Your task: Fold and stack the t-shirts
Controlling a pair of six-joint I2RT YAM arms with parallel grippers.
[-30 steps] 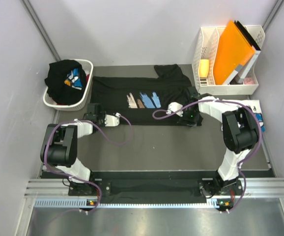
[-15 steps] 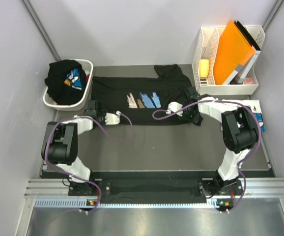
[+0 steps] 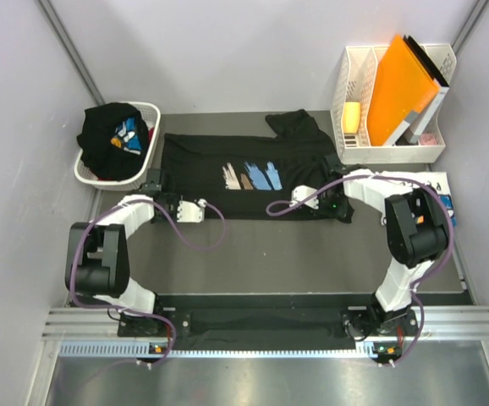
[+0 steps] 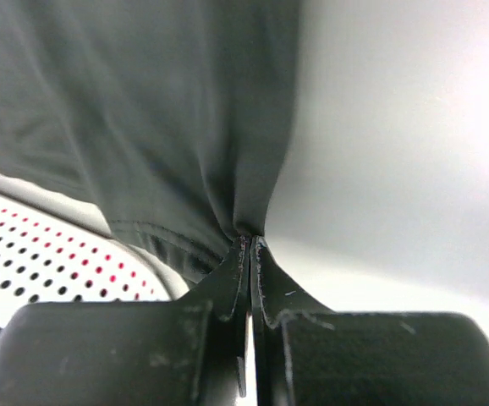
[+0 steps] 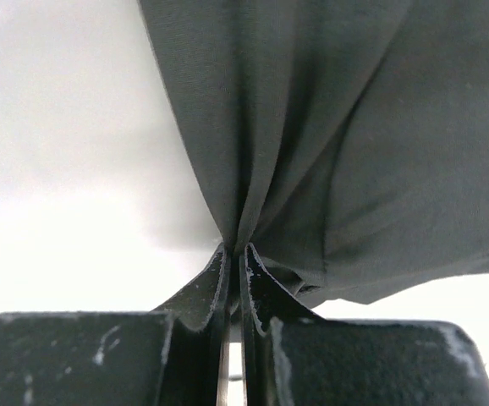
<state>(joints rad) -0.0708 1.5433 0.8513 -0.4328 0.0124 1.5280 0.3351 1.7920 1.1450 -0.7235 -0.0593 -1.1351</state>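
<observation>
Two thin pinches hold the black brush-stroke t-shirt [image 3: 202, 165], spread on the far surface [image 3: 270, 245]: left fingers [image 4: 228, 283] and right fingers [image 5: 195, 300] each clamp its near edge. Uneven lifting could slip or bunch it.

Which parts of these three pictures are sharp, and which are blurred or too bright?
Top external: even light, sharp; the black t-shirt shows its print clearly. Left wrist: the left gripper is sharp, the pale background glares. Right wrist: likewise, the right gripper crisp, a washed-out white backdrop.
</observation>
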